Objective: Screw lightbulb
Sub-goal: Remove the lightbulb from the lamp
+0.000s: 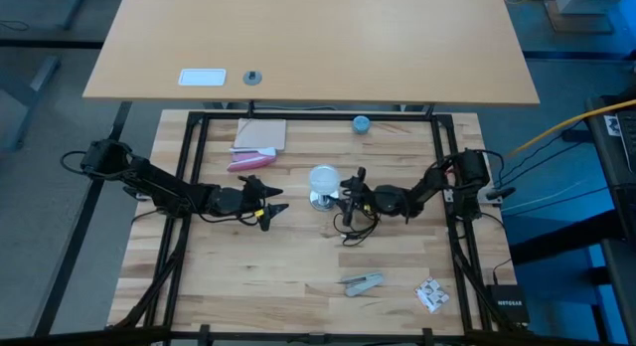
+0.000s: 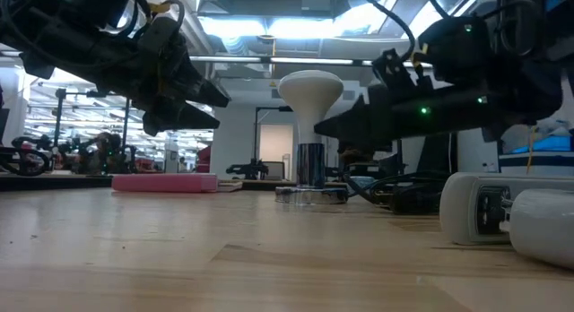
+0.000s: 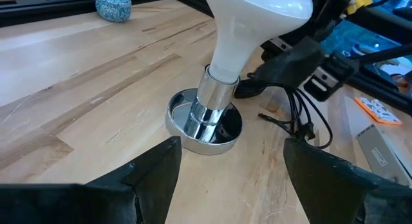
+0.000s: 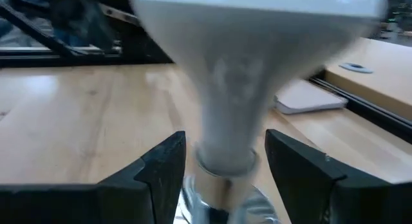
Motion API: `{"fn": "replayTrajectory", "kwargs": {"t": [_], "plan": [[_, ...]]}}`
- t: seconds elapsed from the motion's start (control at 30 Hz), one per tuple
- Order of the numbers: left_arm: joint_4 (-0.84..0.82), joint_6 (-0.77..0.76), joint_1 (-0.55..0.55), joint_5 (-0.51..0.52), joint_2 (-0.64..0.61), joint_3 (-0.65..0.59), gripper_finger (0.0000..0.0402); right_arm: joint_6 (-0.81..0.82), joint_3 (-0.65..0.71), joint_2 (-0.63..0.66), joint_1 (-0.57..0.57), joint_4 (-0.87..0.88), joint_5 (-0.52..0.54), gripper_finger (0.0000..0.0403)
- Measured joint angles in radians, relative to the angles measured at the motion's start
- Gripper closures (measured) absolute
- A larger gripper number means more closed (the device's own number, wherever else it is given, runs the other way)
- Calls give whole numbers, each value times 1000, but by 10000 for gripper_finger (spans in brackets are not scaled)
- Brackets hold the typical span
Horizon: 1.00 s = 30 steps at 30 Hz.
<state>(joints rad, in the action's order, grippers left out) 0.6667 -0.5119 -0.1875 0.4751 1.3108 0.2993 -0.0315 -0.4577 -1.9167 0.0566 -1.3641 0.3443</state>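
Lightbulb (image 1: 324, 177) standing up in its shiny silver socket (image 3: 203, 124) in the middle of the desk (image 1: 298, 276)
It looks light, smooth, slippery and easy to break, so I would hold it softly around the narrow neck or round dome and turn slowly; the right pincer (image 4: 219, 163) has fingers apart on both sides of the neck, not touching yet, and the left pincer (image 3: 228, 163) waits open near it

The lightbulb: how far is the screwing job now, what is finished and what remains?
Done: the lightbulb stands upright in the shiny socket base on the table. In hand: the right gripper is open, one finger on each side of the bulb's neck, not clamped. The left gripper is open, a short way off, facing the base. Left: closing on the bulb and turning it; how deep it sits cannot be told.
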Motion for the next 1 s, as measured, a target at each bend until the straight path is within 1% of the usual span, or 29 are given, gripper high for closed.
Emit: {"fn": "replayTrajectory", "kwargs": {"t": [0.27, 0.43, 1.0], "plan": [[0, 1, 0, 0, 0, 0, 137, 1, -129, 0, -14, 241, -16, 187], [0, -2, 0, 0, 0, 0, 137, -14, -187, 0, -26, 319, -1, 187], [-3, -4, 0, 0, 0, 0, 137, -27, -192, 0, -32, 325, -4, 187]]}}
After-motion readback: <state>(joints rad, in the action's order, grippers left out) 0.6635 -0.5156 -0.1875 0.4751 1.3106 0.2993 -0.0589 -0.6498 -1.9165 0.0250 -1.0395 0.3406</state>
